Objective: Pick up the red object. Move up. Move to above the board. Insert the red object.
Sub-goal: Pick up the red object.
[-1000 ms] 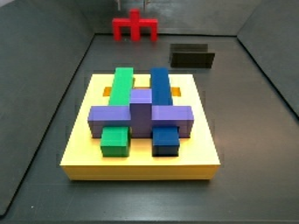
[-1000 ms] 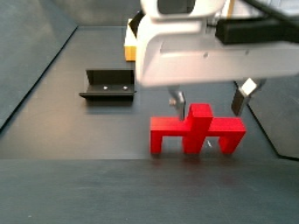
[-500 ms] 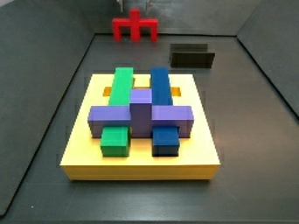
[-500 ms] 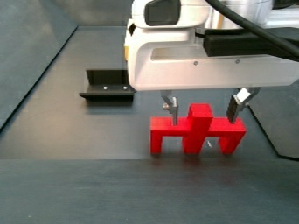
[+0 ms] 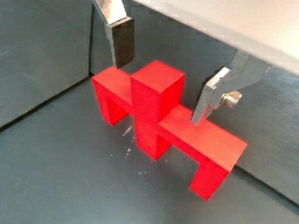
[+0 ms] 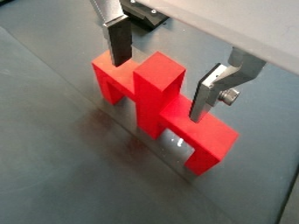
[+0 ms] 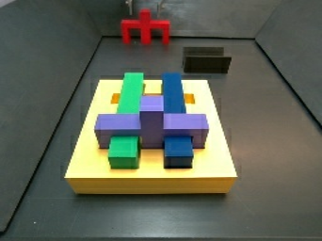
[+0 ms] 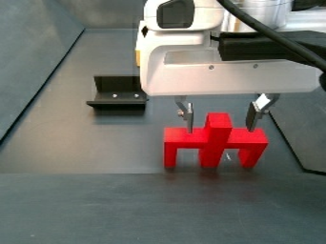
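The red object [image 8: 214, 145] stands upright on the dark floor, a bar on two legs with a central stem; it also shows in both wrist views [image 5: 160, 115] [image 6: 158, 106] and at the far end in a side view [image 7: 146, 29]. My gripper [image 8: 219, 111] is open and low over it, its fingers [image 5: 121, 39] straddling the stem, one on each side, with gaps to the stem. The pads hang just above the bar. The yellow board [image 7: 88, 168] lies in the middle of the floor and bears green, blue and purple blocks.
The dark fixture [image 7: 208, 60] stands on the floor between the board and the red object, also seen in a side view [image 8: 116, 93]. Grey walls slope up on both sides of the floor.
The gripper has barely moved, still above the red object with fingers straddling its stem. The red object and the board have not moved.
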